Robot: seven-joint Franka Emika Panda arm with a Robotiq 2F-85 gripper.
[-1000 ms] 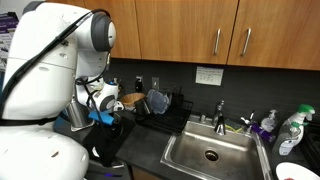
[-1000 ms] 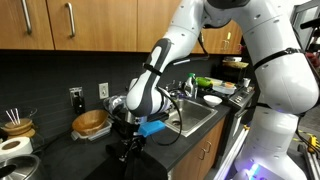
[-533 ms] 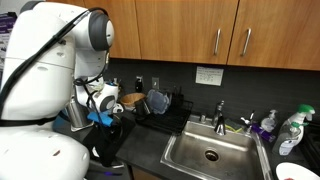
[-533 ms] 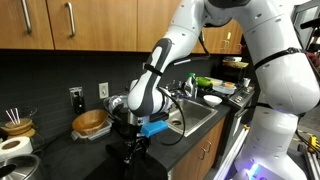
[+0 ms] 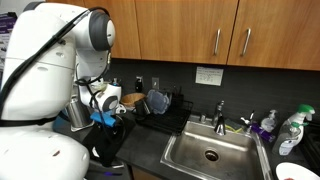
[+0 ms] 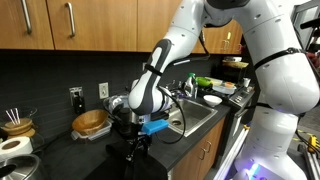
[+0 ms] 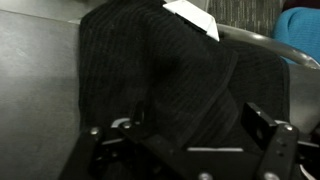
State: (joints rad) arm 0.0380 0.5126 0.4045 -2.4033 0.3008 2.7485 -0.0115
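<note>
A black knitted cloth (image 7: 150, 70) with a white tag (image 7: 192, 18) lies crumpled on the dark counter and fills the wrist view. My gripper (image 7: 180, 140) hangs right over it, jaws spread wide. The left finger (image 7: 97, 140) and the right finger (image 7: 264, 128) stand on either side of a fold of the fabric, and nothing is pinched. In both exterior views the gripper (image 5: 112, 128) (image 6: 133, 146) sits low above the dark cloth (image 5: 107, 148) (image 6: 136, 162) near the counter's front edge. A blue part on the wrist (image 6: 153, 127) sticks out sideways.
A steel sink (image 5: 210, 152) with a faucet (image 5: 220, 113) lies beside the cloth. Behind it a dish rack (image 5: 168, 112) stands next to a wooden bowl (image 5: 131, 101) (image 6: 90, 122). Bottles (image 5: 291, 131) stand past the sink. A paper roll (image 6: 12, 148) is at the counter's end.
</note>
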